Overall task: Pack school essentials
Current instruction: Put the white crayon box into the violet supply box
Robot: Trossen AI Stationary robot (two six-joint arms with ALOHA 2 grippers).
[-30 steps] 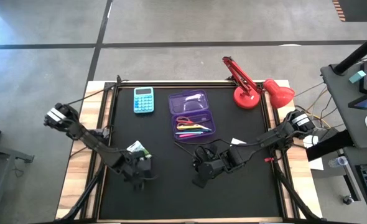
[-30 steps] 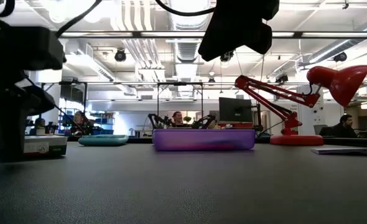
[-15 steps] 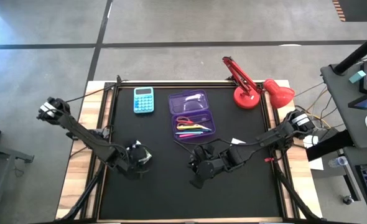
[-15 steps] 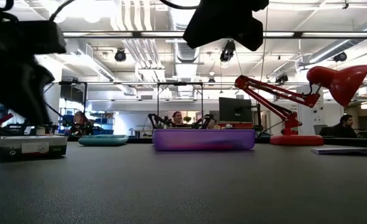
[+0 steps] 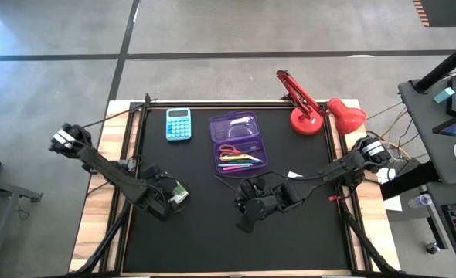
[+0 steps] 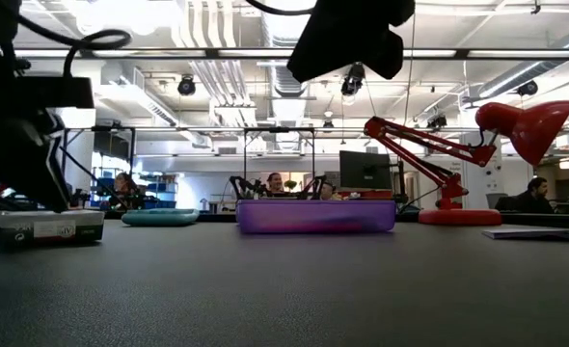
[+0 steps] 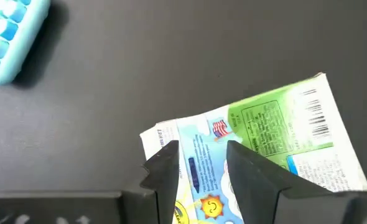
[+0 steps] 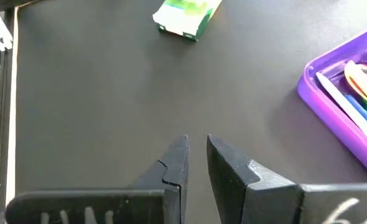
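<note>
The green-and-white packet (image 5: 180, 193) (image 7: 258, 143) lies flat on the black mat, left of centre. My left gripper (image 7: 202, 165) (image 5: 165, 198) is open right above its near-left end, one finger on each side of the printed face. My right gripper (image 8: 197, 146) (image 5: 247, 207) hangs over the mat's middle with a narrow gap between its fingers, holding nothing. The open purple case (image 5: 239, 143) holds the red-handled scissors (image 5: 229, 150) and coloured pens (image 5: 239, 161). A small white square (image 5: 294, 176) lies on the mat to the right of the case. My left gripper is open over the packet's printed top face (image 7: 202, 140), coming down from above at the table's left. I cannot tell whether its fingertips touch the packet. The packet rests flat on the mat (image 6: 51, 227).
The light-blue calculator (image 5: 178, 123) lies at the far left of the mat. The red desk lamp (image 5: 313, 108) stands at the far right corner. A wooden rim (image 5: 104, 193) frames the mat. Bare mat stretches along the near side, in front of both grippers.
My left gripper has drawn back from the packet toward the table's left edge and risen a little, its arm swinging round. The packet stays flat on the mat. My right gripper has drifted slightly toward the table's left.
</note>
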